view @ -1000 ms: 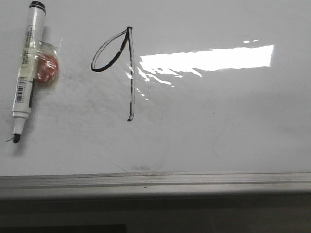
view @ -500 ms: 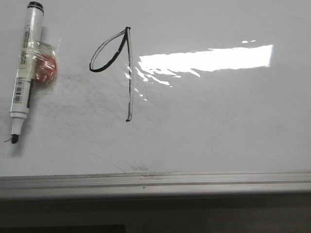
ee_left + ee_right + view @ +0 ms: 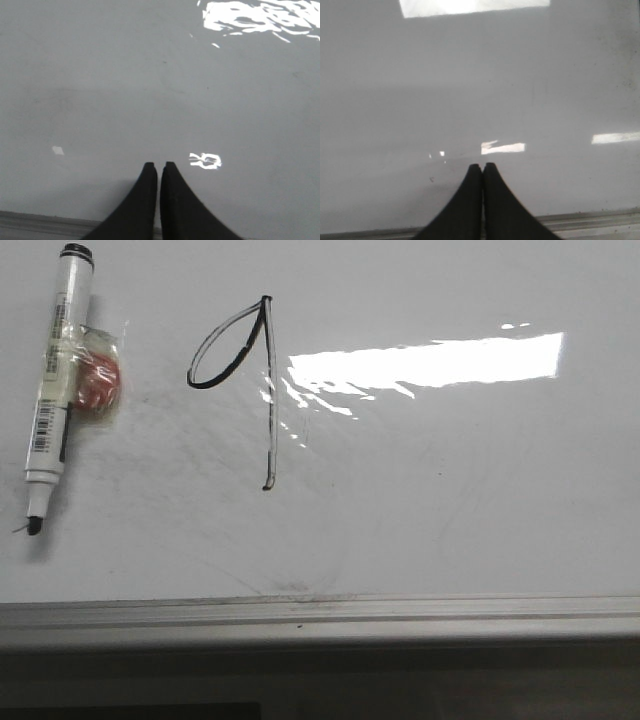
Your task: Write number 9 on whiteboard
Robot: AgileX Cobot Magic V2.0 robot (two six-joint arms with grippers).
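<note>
The number 9 (image 3: 245, 375) stands finished on the whiteboard (image 3: 450, 500). The uncapped marker (image 3: 55, 375) lies left of it. Left hand (image 3: 160, 167) and right hand (image 3: 483, 167) are both closed, empty. Risk: a low pass could smear the ink; the exposed tip may dry.

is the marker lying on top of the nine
No, the marker lies apart, at the whiteboard's left edge, well left of the 9.

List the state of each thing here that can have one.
number 9: drawn, loop and stem complete
marker: uncapped, lying on whiteboard, unheld
left claw: shut, empty
right claw: shut, empty
</note>
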